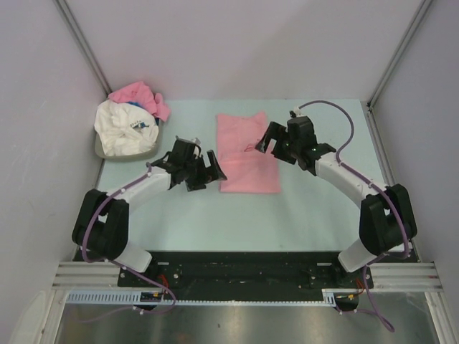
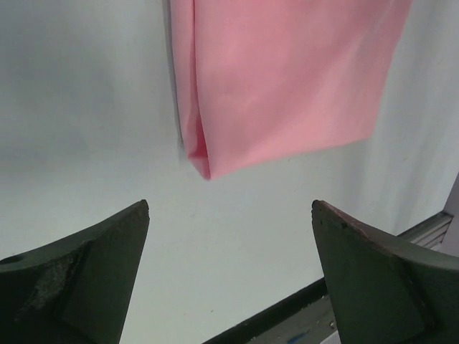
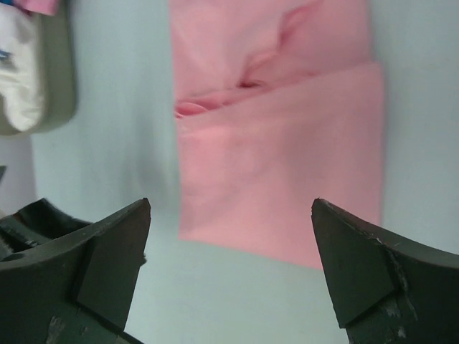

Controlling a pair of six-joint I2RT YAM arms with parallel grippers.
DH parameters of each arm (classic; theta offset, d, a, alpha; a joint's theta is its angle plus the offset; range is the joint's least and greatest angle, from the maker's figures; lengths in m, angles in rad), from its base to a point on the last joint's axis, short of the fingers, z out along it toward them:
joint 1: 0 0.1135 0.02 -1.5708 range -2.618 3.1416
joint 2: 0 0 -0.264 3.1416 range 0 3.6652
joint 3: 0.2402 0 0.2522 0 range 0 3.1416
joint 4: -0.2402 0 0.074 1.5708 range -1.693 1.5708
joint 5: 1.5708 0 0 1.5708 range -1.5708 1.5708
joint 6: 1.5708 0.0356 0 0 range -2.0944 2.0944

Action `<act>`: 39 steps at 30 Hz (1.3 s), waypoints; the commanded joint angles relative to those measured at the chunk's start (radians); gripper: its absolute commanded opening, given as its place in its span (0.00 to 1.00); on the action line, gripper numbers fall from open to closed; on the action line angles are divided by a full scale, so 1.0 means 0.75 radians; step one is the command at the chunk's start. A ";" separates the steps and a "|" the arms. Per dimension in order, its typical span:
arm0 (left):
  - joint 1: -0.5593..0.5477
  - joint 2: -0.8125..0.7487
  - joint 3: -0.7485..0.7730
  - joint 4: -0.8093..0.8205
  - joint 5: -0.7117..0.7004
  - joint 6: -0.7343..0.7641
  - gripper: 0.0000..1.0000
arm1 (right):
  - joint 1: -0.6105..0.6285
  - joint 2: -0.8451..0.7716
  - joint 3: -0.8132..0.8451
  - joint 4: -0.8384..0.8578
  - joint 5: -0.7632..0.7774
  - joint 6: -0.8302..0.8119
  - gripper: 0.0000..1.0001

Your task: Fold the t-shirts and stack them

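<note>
A light-pink t-shirt (image 1: 246, 154) lies folded into a long rectangle on the table's middle. It also shows in the left wrist view (image 2: 287, 79) and the right wrist view (image 3: 287, 165). My left gripper (image 1: 206, 172) is open and empty, just left of the shirt's near-left corner; in its own view (image 2: 231, 206) only bare table lies between the fingers. My right gripper (image 1: 271, 145) is open and empty, over the shirt's right edge; its own view (image 3: 231, 203) looks down on the shirt's near edge. A white t-shirt with a blue print (image 1: 125, 127) and another pink t-shirt (image 1: 140, 95) lie crumpled in a basket.
The grey basket (image 1: 100, 147) stands at the table's back left; its wall shows in the right wrist view (image 3: 61, 79). White walls with metal posts (image 1: 82, 43) close in the back and sides. The black arm-base rail (image 1: 244, 272) runs along the near edge.
</note>
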 commanded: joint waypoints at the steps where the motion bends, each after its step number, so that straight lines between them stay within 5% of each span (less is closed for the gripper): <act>1: -0.082 -0.020 -0.079 0.068 -0.018 -0.005 1.00 | -0.110 -0.065 -0.225 -0.099 -0.047 -0.051 1.00; 9: -0.103 0.052 -0.100 0.098 -0.065 -0.013 1.00 | -0.319 -0.041 -0.446 0.144 -0.569 -0.080 1.00; 15: -0.099 0.166 -0.042 0.084 -0.063 -0.017 1.00 | -0.321 0.029 -0.524 0.279 -0.674 -0.039 0.99; 35: -0.099 0.350 -0.034 0.176 -0.046 -0.087 0.52 | -0.315 0.111 -0.626 0.378 -0.676 -0.031 0.97; 39: -0.099 0.363 -0.056 0.203 -0.081 -0.101 0.27 | -0.315 0.111 -0.641 0.384 -0.676 -0.033 0.96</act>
